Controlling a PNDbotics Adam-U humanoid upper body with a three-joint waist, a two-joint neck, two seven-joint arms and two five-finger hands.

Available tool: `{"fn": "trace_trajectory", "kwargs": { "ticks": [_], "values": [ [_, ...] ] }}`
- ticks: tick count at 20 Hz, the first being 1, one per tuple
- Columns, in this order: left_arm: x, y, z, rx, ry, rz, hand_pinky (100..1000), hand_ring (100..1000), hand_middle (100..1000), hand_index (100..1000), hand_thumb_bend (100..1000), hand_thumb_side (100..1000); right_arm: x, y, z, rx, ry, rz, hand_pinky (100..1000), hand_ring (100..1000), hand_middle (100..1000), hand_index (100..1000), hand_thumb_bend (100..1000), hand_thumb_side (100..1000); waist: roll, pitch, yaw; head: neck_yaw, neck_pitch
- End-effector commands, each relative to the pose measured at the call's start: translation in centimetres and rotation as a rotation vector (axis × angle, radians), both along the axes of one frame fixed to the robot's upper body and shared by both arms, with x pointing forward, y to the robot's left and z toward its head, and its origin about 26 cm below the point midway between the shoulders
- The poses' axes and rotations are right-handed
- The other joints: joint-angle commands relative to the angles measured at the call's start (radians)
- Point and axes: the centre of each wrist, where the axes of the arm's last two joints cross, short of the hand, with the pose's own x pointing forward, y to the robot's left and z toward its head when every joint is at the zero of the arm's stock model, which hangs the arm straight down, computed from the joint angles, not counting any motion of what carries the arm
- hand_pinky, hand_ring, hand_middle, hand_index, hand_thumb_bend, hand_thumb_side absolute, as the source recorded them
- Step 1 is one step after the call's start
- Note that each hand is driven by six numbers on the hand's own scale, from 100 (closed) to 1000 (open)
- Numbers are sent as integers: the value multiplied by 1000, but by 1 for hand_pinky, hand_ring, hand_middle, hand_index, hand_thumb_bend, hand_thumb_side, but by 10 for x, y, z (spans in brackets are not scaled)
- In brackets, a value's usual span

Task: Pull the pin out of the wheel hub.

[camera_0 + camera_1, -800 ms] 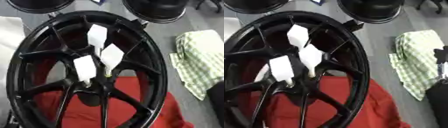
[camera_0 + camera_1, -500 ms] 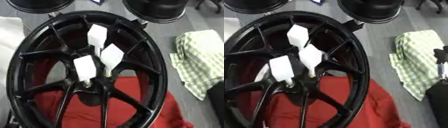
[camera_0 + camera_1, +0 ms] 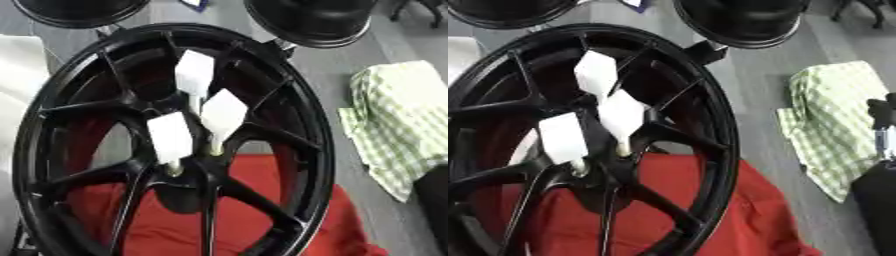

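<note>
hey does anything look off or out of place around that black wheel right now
Three white blocks stand up from the middle of the black wheel, presumably on the pins; that's unusual for a hub. A red cloth lies bunched under the wheel, and a green checked cloth lies crumpled to its right. Nothing looks spilled or broken.

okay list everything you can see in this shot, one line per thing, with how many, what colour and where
wheel: one, black, spoked, lying flat, filling the centre and left.
pins: three, white blocks on pale stems, standing in the hub at the wheel's middle.
red cloth: one, red, under the wheel's lower half.
checked cloth: one, green and white, on the grey floor at right.
round black objects: two, black, along the top edge.
white sheet: one, white, left edge.
robot hand: one, black, at the right edge of the right eye view; fingers unclear.
</note>
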Motion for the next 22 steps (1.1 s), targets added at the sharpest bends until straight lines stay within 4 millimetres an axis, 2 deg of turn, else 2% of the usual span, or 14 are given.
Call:
{"fn": "trace_trajectory", "kwargs": {
  "ticks": [1,9,16,19,22],
  "values": [
    [-3,1,8,16,-29,0,742,532,559,668,100,759,-2,-2,7,-21,-20,2,838,761,533,694,168,238,1,-18,-2,3,-14],
    [-3,1,8,16,-29,0,742,532,559,668,100,759,-2,-1,7,-21,-20,3,837,761,533,694,169,238,1,-17,-2,1,-19],
    [-3,1,8,17,-30,-2,742,533,559,668,100,759,-2,-4,9,-35,-26,1,838,762,535,696,172,231,0,-18,-1,-34,-39],
    [-3,1,8,21,-29,-3,742,533,559,668,100,758,-3,-13,19,-120,-58,0,836,767,543,702,178,215,-2,-19,1,-45,-39],
    [-3,1,8,27,-27,-2,742,533,559,668,100,758,-4,-27,39,-316,-82,6,835,781,565,716,189,195,-7,-22,2,-48,-33]
  ]
}}
